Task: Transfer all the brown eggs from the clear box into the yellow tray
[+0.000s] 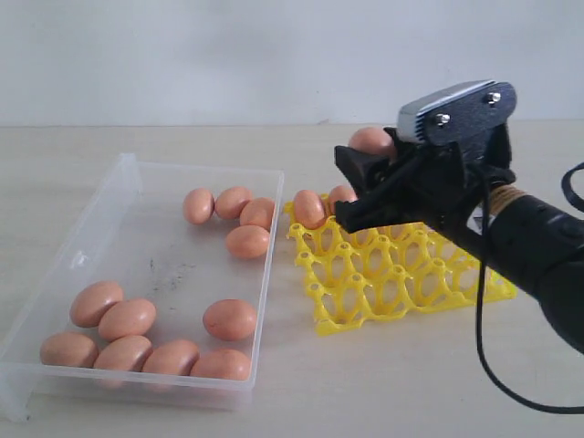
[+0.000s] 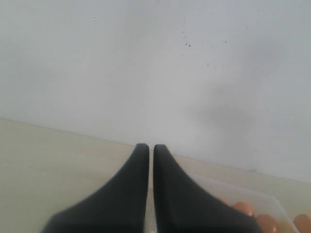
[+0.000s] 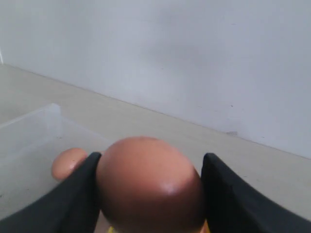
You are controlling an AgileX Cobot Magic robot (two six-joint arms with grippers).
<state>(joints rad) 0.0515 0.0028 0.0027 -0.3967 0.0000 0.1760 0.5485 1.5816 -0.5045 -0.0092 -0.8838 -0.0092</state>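
Note:
My right gripper [image 1: 358,182] is shut on a brown egg [image 1: 371,140] and holds it above the back of the yellow tray [image 1: 401,283]. In the right wrist view this egg [image 3: 148,184] fills the gap between the black fingers [image 3: 77,194]. Two eggs [image 1: 308,208] sit in the tray's far-left cups. The clear box [image 1: 164,265] holds several brown eggs, one group at its far right [image 1: 233,203] and one along the front [image 1: 128,319]. My left gripper [image 2: 151,148] is shut on nothing and does not show in the exterior view.
The box and tray rest side by side on a pale wooden table [image 1: 383,383]. A black cable [image 1: 484,347] hangs from the right arm. A white wall [image 1: 228,55] stands behind. The left wrist view shows a box corner [image 2: 233,189] with eggs [image 2: 243,208].

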